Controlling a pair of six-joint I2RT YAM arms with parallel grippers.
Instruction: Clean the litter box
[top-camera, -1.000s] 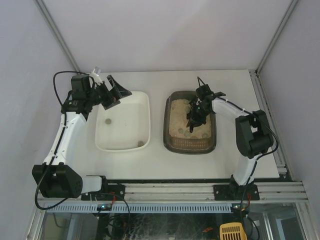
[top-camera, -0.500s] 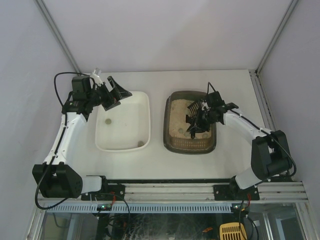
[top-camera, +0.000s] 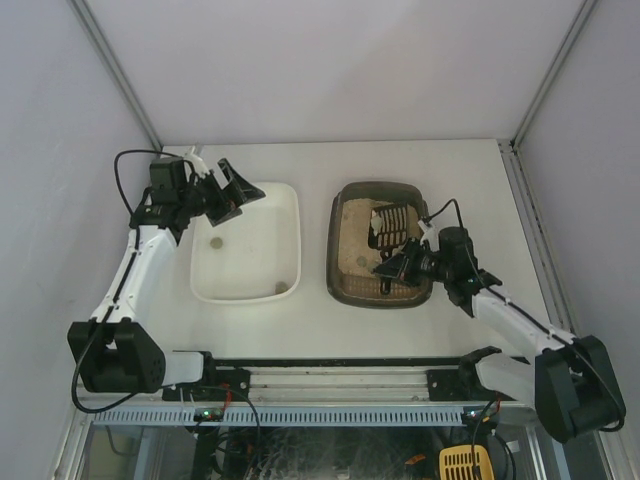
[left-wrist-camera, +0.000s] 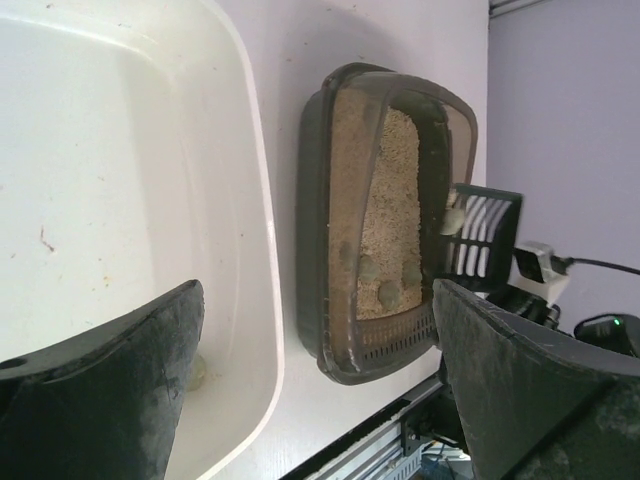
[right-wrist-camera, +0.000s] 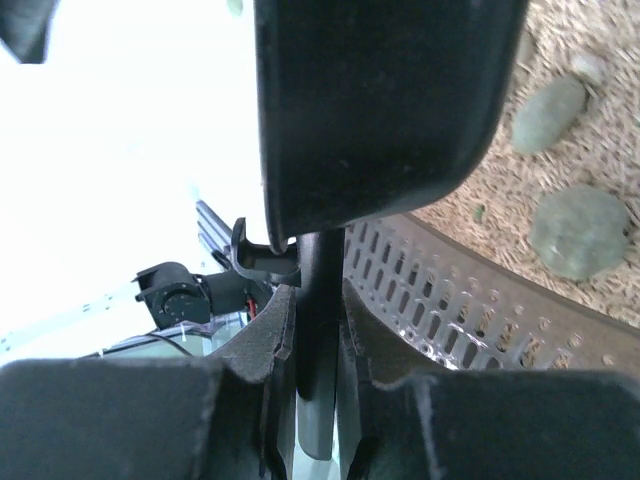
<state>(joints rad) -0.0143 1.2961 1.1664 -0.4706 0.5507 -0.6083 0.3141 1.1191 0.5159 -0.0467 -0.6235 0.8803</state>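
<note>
The dark grey-brown litter box (top-camera: 336, 252) sits right of centre, with beige litter (left-wrist-camera: 385, 190) and a few grey-green lumps (left-wrist-camera: 384, 293) near its slotted near end (right-wrist-camera: 450, 290). My right gripper (top-camera: 400, 266) is shut on the handle (right-wrist-camera: 318, 280) of the black slotted scoop (top-camera: 392, 225). It holds the scoop head raised over the box, with a pale lump (left-wrist-camera: 452, 218) on it. A few lumps (right-wrist-camera: 578, 232) lie in the litter below. My left gripper (top-camera: 226, 190) is open and empty over the far-left corner of the white tray (top-camera: 296, 215).
The white tray (left-wrist-camera: 120, 150) holds two small lumps (top-camera: 216, 242) near its left side and near-right corner (top-camera: 281, 288). The aluminium rail (top-camera: 340, 385) runs along the near edge. Grey walls close in the left, right and back.
My right arm has swung back towards the near right. The scoop has come up out of the litter, and its head is now raised over the box. The left arm barely moved.
</note>
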